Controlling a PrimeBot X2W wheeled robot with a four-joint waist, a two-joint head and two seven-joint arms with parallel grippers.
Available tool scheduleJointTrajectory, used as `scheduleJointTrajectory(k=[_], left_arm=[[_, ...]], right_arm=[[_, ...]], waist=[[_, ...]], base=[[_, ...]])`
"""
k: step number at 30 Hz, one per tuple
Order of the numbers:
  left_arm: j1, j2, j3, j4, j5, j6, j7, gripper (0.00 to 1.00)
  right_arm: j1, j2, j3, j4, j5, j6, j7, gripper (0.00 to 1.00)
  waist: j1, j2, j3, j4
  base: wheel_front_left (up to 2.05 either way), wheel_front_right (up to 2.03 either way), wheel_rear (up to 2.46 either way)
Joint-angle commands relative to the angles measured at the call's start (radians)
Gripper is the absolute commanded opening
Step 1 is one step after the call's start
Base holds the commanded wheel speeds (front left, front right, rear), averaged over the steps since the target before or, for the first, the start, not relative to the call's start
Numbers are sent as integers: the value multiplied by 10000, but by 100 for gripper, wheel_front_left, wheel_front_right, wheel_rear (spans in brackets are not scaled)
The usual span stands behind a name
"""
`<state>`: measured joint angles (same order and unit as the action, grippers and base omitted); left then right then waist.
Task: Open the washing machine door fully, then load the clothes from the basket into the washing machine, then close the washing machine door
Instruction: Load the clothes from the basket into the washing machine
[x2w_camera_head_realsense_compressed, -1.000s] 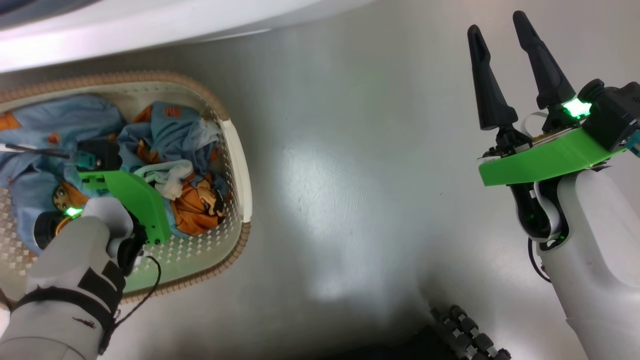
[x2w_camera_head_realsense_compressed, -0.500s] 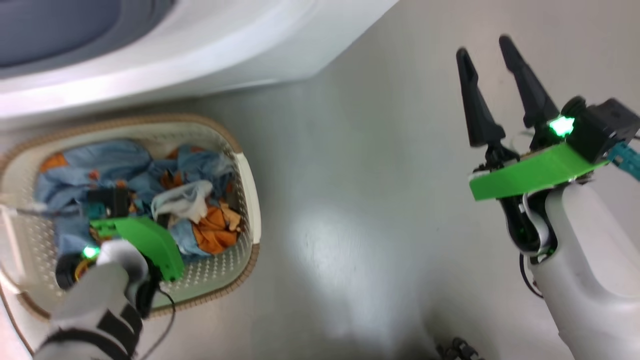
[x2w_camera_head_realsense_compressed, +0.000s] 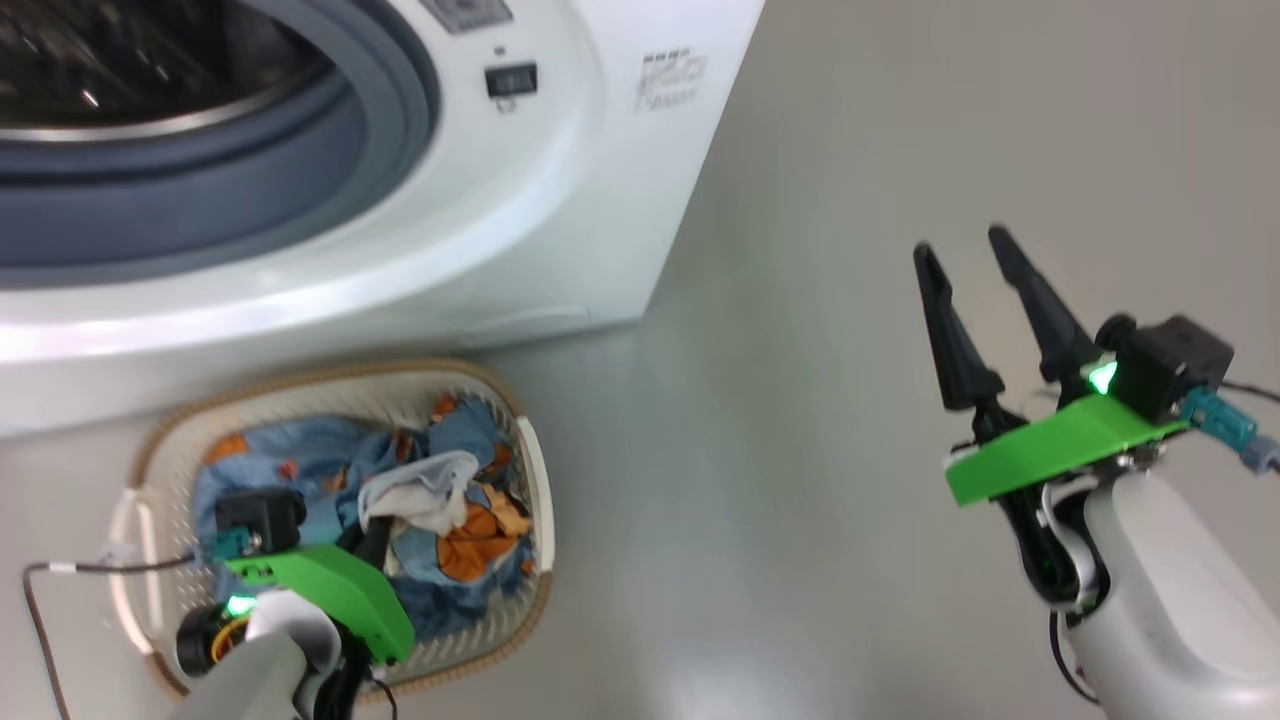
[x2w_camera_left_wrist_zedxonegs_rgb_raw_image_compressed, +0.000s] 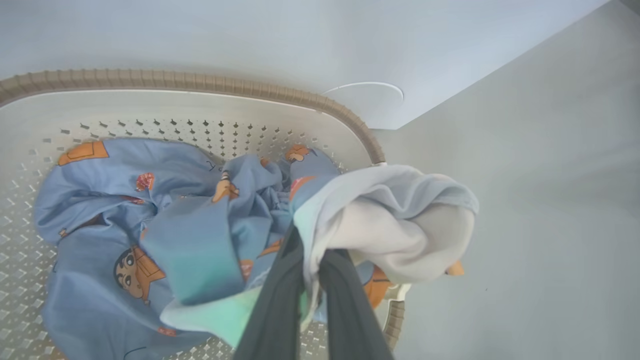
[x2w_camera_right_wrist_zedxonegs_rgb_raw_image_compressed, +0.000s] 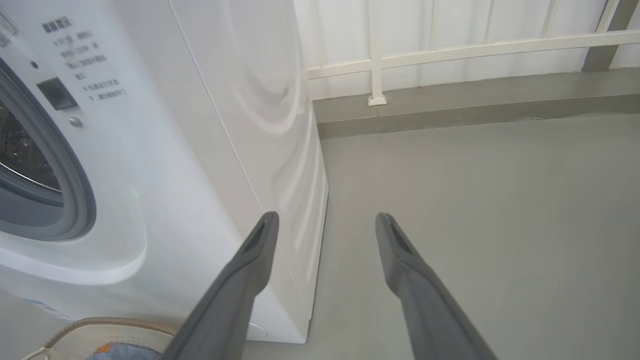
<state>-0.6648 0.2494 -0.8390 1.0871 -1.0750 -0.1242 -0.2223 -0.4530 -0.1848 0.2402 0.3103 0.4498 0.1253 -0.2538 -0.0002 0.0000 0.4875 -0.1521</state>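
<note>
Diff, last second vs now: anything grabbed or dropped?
Mainly the head camera tilted up, so the washing machine opening now shows. The left tool stays shut on a pale fold of the clothes in the basket; nothing let go. The right tool stays open and empty over the floor.

Blue clothes (x2w_camera_left_wrist_zedxonegs_rgb_raw_image_compressed: 150, 225) in basket (x2w_camera_left_wrist_zedxonegs_rgb_raw_image_compressed: 200, 80), washing machine (x2w_camera_head_realsense_compressed: 560, 230) open

Shows a smooth grey floor (x2w_camera_head_realsense_compressed: 760, 520), faintly glossy, with soft pale glare. Ends at a white panelled wall (x2w_camera_right_wrist_zedxonegs_rgb_raw_image_compressed: 450, 20) above a raised grey base strip (x2w_camera_right_wrist_zedxonegs_rgb_raw_image_compressed: 475, 107). Has a cream rail (x2w_camera_right_wrist_zedxonegs_rgb_raw_image_compressed: 500, 47) along that wall, one post (x2w_camera_right_wrist_zedxonegs_rgb_raw_image_compressed: 374, 75) footed on the strip.
</note>
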Motion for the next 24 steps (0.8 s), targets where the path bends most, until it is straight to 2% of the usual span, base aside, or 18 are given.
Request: scheduleJointTrajectory(k=[1, 10, 16, 24], left_arm=[[313, 320, 193, -266, -132, -64, -191, 0], [841, 601, 460, -1417, -297, -64, -383, 0], [1116, 771, 1550, -2561, 444, -63, -391, 0], [2022, 628, 3114, -4333, 1552, 179, -393, 0]], right_arm=[[426, -64, 154, -132, 227, 54, -80, 100], [1132, -157, 34, 23, 397, 54, -80, 100], [1462, -233, -42, 68, 452, 54, -80, 100], [1861, -375, -80, 156, 542, 54, -80, 100]], waist=[[2, 0, -1315, 231], [2, 0, -2361, 578], [2, 0, -2905, 926], [2, 0, -3753, 1299]], base=[[0, 0, 0], [0, 0, 0], [0, 0, 0], [0, 0, 0]])
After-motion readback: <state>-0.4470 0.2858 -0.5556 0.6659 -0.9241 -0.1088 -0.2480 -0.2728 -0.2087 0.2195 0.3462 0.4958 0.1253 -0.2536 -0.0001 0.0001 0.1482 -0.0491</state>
